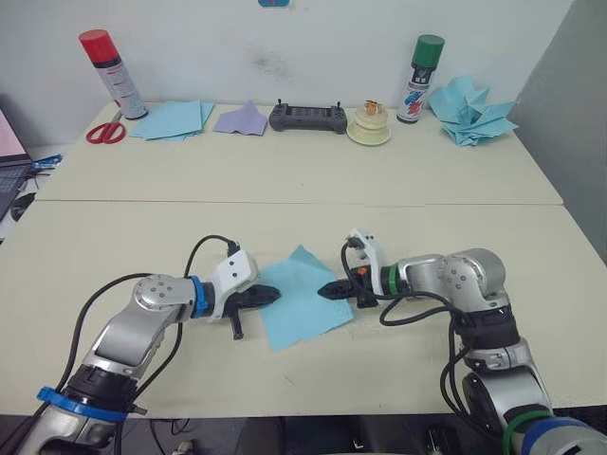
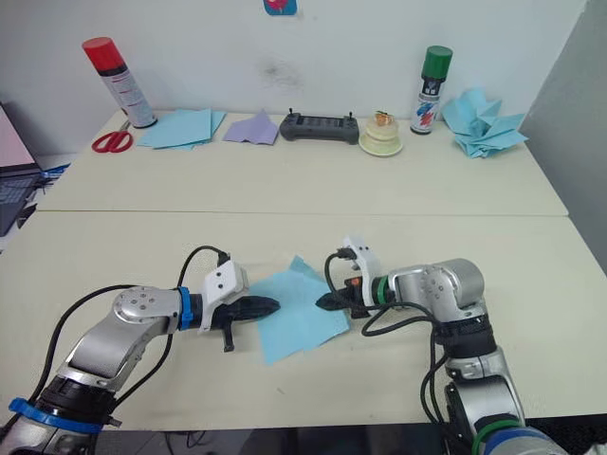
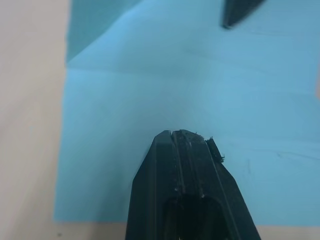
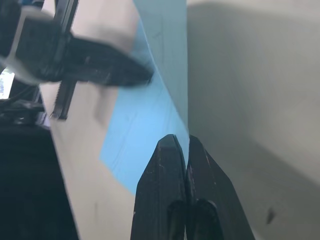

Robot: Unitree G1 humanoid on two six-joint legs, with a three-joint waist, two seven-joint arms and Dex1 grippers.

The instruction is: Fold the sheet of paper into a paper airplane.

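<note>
Resting on my cream table [image 1: 114, 246] below a white wall [image 1: 285, 38], the sheet of paper [image 1: 302, 299] lies between my left gripper [image 1: 273, 294] and right gripper [image 1: 327, 289], both pressed together at its edges.

red spray can [image 1: 112, 71] | scissors [image 1: 105, 132] | black controller [image 1: 307, 118] | green-capped can [image 1: 421, 78]

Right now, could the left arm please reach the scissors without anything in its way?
Probably not: the scissors lie at the table's far left edge, well beyond the left gripper, though nothing blocks the path.
</note>
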